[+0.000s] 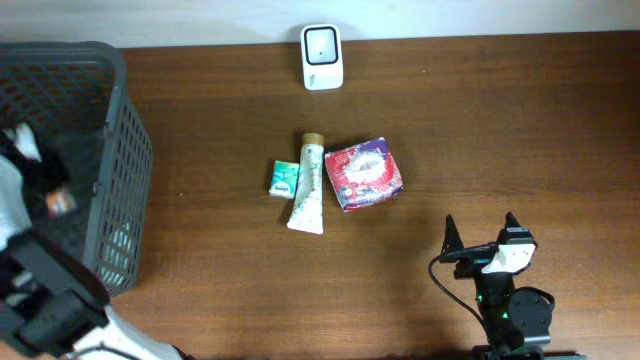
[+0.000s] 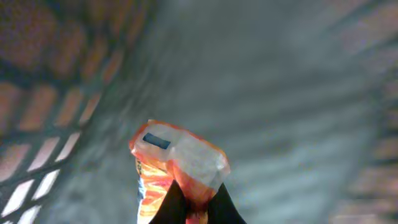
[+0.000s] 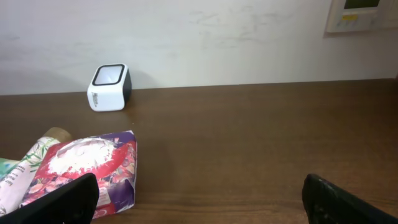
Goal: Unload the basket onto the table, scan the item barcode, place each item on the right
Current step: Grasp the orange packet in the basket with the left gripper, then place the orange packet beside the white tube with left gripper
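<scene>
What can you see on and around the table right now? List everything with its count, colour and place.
scanner: one, white, far edge of table
basket: one, dark grey, left side
tube: one, white and green, table centre
box: one, green, left of the tube
packet: one, red and purple, right of the tube
bag: one, orange and white, inside the basket
table: one, brown
left gripper: black, shut on the bag
right gripper: black, open, near right of table

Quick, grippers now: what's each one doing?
Left gripper: closed on an orange-and-white packet inside the basket.
Right gripper: open, holding nothing.
</scene>
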